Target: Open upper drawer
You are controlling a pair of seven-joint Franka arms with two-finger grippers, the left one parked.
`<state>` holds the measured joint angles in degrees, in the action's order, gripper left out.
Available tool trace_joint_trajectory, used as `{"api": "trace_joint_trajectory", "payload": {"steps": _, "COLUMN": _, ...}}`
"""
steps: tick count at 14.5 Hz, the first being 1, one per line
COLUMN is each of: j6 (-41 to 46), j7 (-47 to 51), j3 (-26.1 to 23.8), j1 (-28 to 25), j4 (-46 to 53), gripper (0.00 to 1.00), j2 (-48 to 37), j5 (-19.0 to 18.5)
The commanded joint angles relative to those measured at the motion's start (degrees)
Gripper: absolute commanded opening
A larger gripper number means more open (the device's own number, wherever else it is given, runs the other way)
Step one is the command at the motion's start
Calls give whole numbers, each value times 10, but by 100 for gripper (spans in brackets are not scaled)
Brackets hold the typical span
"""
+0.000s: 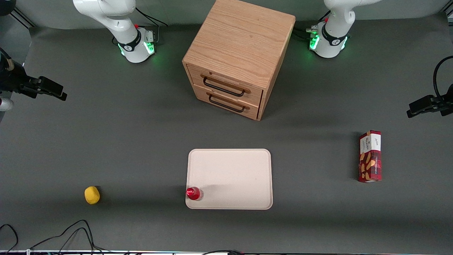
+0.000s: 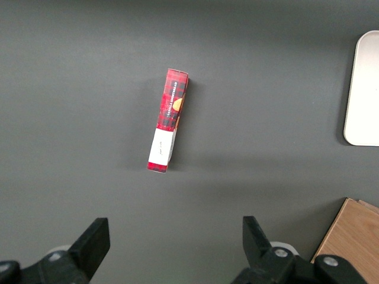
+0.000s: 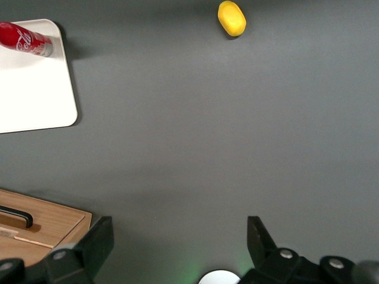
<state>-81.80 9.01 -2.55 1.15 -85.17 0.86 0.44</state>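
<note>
The light oak cabinet (image 1: 240, 42) stands at the middle of the table, farther from the front camera than the tray. Its upper drawer (image 1: 226, 80) is shut, with a thin black wire handle (image 1: 223, 88). The matching lower drawer (image 1: 226, 102) below it is also shut. My right gripper (image 1: 53, 90) hangs at the working arm's end of the table, well apart from the cabinet. In the right wrist view the gripper (image 3: 179, 231) is open and empty above bare mat. A corner of the cabinet (image 3: 53, 222) with a bit of black handle (image 3: 15, 216) shows there.
A white tray (image 1: 230, 170) lies nearer the front camera than the cabinet, with a red can (image 1: 193, 193) on its corner. A yellow lemon (image 1: 92, 194) lies toward the working arm's end. A red snack box (image 1: 370, 156) lies toward the parked arm's end.
</note>
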Motion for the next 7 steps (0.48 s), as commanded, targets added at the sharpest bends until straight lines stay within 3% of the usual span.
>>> {"api": "trace_joint_trajectory", "payload": {"steps": 1, "j6": 0, "j7": 4, "j3": 1, "j1": 1, "j4": -14, "gripper": 100, "j2": -11, "j5": -9}}
{"api": "trace_joint_trajectory", "payload": {"steps": 7, "j6": -23, "j7": -13, "j3": -12, "j1": -13, "j4": -10, "gripper": 100, "j2": -3, "j5": 9}}
